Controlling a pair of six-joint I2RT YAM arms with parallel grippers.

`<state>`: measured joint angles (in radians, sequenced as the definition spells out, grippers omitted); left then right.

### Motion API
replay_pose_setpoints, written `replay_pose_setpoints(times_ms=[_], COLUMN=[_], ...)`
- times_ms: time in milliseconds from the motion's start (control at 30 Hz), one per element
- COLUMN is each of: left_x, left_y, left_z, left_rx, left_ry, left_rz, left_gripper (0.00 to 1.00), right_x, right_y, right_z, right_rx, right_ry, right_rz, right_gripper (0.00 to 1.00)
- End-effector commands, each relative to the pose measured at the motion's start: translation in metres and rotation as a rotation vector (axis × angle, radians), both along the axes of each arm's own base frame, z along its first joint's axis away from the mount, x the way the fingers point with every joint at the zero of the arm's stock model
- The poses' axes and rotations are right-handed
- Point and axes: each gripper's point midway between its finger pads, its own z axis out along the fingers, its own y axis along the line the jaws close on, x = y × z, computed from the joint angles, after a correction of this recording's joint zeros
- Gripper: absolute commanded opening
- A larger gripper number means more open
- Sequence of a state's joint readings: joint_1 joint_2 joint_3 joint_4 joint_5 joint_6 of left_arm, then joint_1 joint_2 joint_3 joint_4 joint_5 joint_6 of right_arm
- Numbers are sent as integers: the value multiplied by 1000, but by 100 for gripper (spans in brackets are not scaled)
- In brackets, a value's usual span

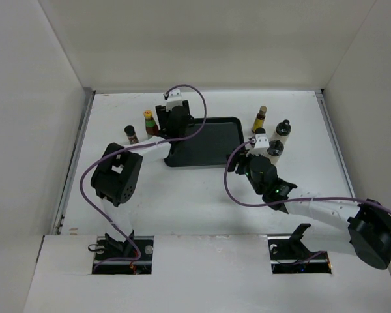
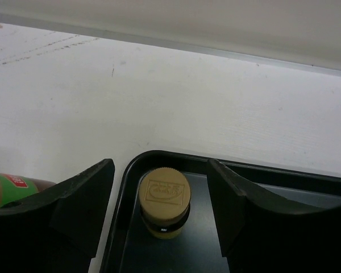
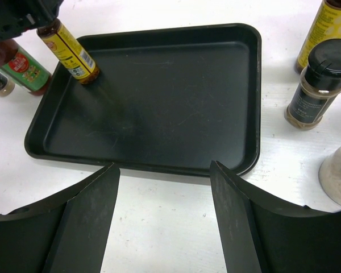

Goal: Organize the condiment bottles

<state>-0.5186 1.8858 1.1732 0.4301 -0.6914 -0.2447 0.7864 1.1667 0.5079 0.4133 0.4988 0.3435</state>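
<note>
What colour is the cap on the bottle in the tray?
Tan, with an embossed logo; the left wrist view shows the cap best.

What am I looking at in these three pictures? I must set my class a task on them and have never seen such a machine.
These are two robot arms bolted to a table, each ending in a two-finger gripper. The wide picture comes from a fixed camera above and behind them; the other two come from cameras on the wrists, so the dark shapes at the bottom are fingers. The left gripper is open around a tan-capped bottle standing in a corner of the black tray. The right gripper is open and empty. Other bottles stand on the table beside it: a yellow bottle, a black-capped bottle.
</note>
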Motion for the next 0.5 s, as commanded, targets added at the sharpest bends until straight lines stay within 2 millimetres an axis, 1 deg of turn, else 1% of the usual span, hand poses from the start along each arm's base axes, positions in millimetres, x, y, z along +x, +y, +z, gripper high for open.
replay_pose_setpoints(times_ms=[0, 67, 133, 200, 267, 300, 367, 433, 467], left_x=[-10, -18, -27, -36, -46, -51, -61, -68, -70], left_y=[-4, -10, -17, -22, -18, -13, 3, 20, 28], left_z=[81, 105, 130, 153, 171, 176, 175, 165, 157], left_rx=[-93, -110, -121, -128, -137, -142, -155, -171, -179], left_ry=[-172, -206, -231, -247, -247, -242, -218, -177, -156], left_rz=[-18, -42, -76, -120, -123, -116, -77, -44, -28], left_gripper=[70, 77, 80, 82, 81, 81, 79, 76, 74], right_x=[8, 8, 9, 9, 10, 10, 11, 11, 11], right_y=[2, 2, 3, 6, 7, 8, 7, 7, 7], right_z=[21, 21, 19, 18, 16, 15, 16, 16, 17], right_rx=[55, 53, 50, 48, 39, 34, 33, 36, 38], right_ry=[-54, -52, -49, -45, -37, -35, -37, -37, -39], right_rz=[-21, -21, -19, -11, -11, -11, -14, -12, -12], right_gripper=[71, 72, 72, 72, 72, 73, 73, 73, 73])
